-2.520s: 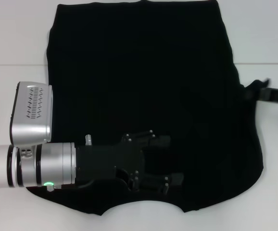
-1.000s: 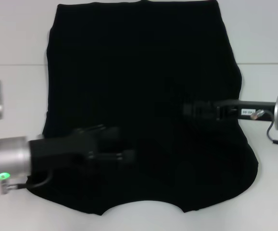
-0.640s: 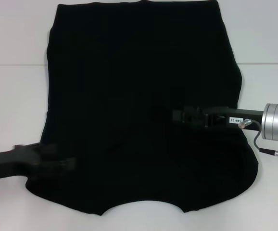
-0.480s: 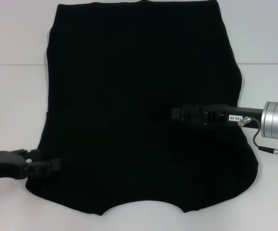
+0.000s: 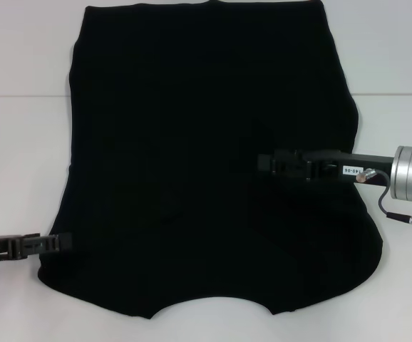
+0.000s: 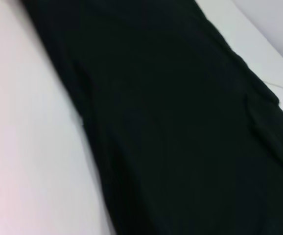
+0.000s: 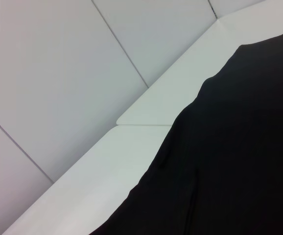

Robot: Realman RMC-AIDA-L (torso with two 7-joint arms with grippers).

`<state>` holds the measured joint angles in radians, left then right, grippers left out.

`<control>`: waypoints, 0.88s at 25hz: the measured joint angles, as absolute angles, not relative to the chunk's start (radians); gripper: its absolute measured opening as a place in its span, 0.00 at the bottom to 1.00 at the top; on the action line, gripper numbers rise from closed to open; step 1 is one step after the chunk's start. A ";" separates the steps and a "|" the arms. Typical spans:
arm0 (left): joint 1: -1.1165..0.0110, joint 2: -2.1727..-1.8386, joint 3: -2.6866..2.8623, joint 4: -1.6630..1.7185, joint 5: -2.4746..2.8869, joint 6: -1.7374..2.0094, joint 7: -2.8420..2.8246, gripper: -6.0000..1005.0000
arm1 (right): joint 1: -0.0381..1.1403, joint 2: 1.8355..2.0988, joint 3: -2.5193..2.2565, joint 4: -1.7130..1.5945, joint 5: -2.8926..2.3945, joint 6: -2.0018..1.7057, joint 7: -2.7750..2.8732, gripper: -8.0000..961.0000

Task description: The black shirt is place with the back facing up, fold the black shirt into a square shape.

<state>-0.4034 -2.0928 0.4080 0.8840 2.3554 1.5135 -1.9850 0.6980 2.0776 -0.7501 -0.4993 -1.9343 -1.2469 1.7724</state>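
The black shirt (image 5: 206,107) lies flat on the white table (image 5: 21,164), plain side up, with the curved neckline at the near edge. No lettering shows. My left gripper (image 5: 62,242) reaches in low from the left and sits at the shirt's near left edge. My right gripper (image 5: 266,164) reaches in from the right and hovers over the shirt's right half, near the middle. Both are seen edge-on. The left wrist view shows the shirt (image 6: 180,122) and its edge on the table. The right wrist view shows the shirt (image 7: 239,161) against the table's far edge.
Bare white table (image 5: 398,64) flanks the shirt on both sides. Table seams run across the upper part of the head view. Pale wall panels (image 7: 58,73) stand behind the table (image 7: 131,161) in the right wrist view.
My left arm has pulled back from over the shirt's near middle to its left edge. My right arm has come in from the right over the shirt and is now nearly still.
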 joint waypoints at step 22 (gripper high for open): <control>-0.421 -2.089 0.459 0.883 2.436 1.513 -1.992 0.79 | 0.701 2.071 -0.750 -0.503 -1.934 -1.250 1.776 0.61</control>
<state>-0.4206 -2.0894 0.4589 0.8829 2.4357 1.5133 -1.9925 0.7009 2.0709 -0.7502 -0.5032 -1.9343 -1.2501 1.7759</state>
